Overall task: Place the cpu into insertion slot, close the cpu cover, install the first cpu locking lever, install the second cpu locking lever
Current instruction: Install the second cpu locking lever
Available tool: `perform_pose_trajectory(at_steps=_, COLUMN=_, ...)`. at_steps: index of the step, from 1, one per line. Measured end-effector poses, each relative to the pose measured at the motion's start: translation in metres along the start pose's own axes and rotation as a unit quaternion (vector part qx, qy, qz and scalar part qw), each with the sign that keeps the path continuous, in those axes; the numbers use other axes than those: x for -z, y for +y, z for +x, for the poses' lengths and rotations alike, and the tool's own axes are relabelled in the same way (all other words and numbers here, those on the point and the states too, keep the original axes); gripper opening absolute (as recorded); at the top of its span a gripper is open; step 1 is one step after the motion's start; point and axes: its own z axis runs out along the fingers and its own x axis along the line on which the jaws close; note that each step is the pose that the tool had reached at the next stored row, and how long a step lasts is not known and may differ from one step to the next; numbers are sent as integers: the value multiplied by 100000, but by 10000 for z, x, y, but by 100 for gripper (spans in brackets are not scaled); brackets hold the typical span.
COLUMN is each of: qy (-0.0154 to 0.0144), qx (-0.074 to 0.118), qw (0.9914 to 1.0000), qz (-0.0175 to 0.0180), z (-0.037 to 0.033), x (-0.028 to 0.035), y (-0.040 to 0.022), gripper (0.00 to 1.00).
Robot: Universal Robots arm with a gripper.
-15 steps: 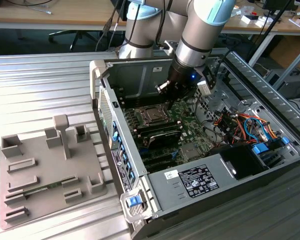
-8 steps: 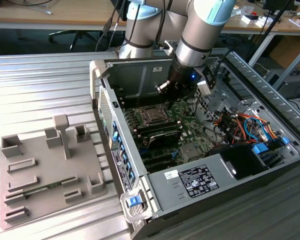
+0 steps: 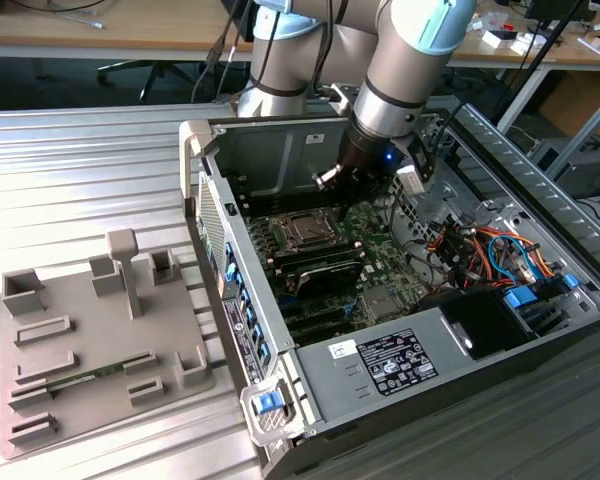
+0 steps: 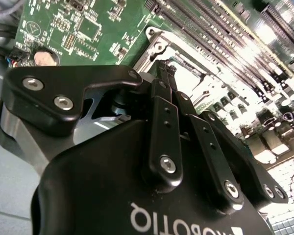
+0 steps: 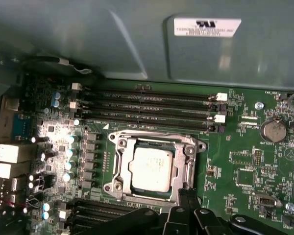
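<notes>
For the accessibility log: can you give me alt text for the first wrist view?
A silvery cpu sits in the socket of a green motherboard, framed by the closed metal cpu cover. The black gripper sits at the socket's edge. Rows of dark memory slots lie beyond, below a grey case wall.

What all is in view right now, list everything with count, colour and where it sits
computer case: one, grey and black, open, on the metal table
motherboard: one, green, inside the case
cpu: one, silvery top, seated in the socket
cpu cover: one, silvery frame, lying down around the cpu
memory slots: two banks, black, beside the socket
coin battery: one, silver, on the board
cable bundle: one, orange, red, blue and black, toward the exterior view's right of the case
fixture plate: one, grey, on the table at the exterior view's left
arm: one, grey and light blue, over the case
gripper: one, black, beside the socket
</notes>
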Motion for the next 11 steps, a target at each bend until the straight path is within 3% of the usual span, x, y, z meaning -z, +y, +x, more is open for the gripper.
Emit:
perform_pose_trajectory(at_steps=2, qy=1, qx=1, qw=100000, qz=3, z=5, x=0, y=-63, gripper=11)
perform_pose_trajectory(at_steps=11, qy=1, qx=0, qw=100000, qz=3, z=18, x=-21, y=-223, gripper=11)
